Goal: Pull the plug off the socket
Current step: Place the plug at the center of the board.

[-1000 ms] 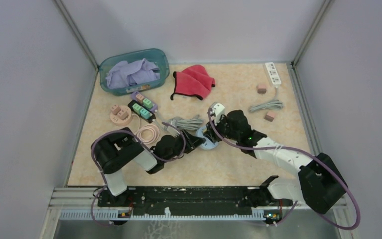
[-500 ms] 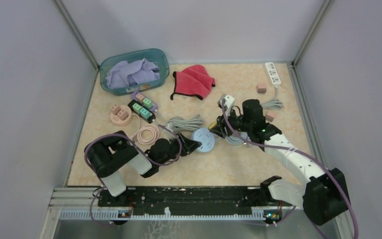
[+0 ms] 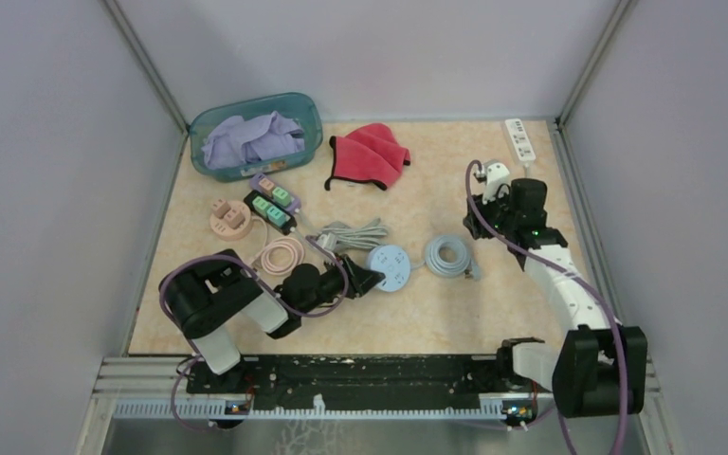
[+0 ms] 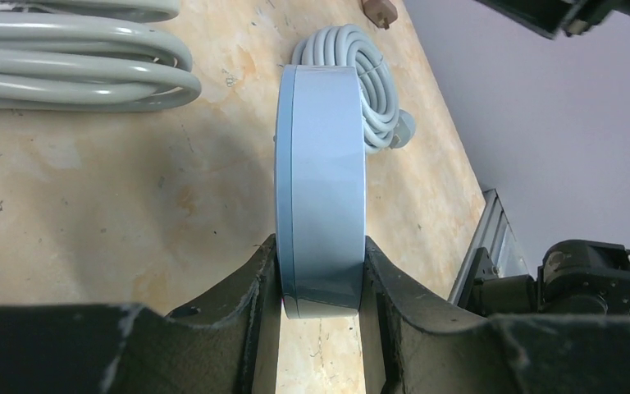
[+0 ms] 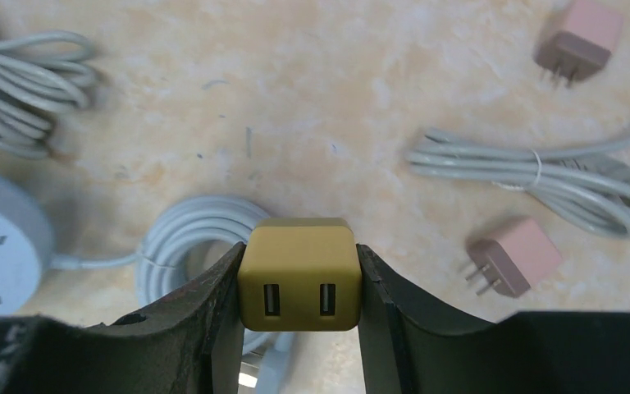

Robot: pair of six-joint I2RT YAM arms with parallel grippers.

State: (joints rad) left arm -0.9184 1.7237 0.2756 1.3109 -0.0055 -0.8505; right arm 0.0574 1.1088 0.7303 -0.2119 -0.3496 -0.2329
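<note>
Plug (image 5: 297,264) is out of the socket (image 4: 321,148), clamped in the right gripper (image 5: 297,283) and held above the table (image 3: 379,322) toward its right side. Round blue socket is gripped across its rim by the left gripper (image 4: 320,275), near table centre. Its coiled cable (image 3: 447,256) lies just beside it. Two pink adapters (image 5: 517,256) are seen nearby.

High overview, 2 close wrist views, all sharing socket (image 3: 393,268)
</note>
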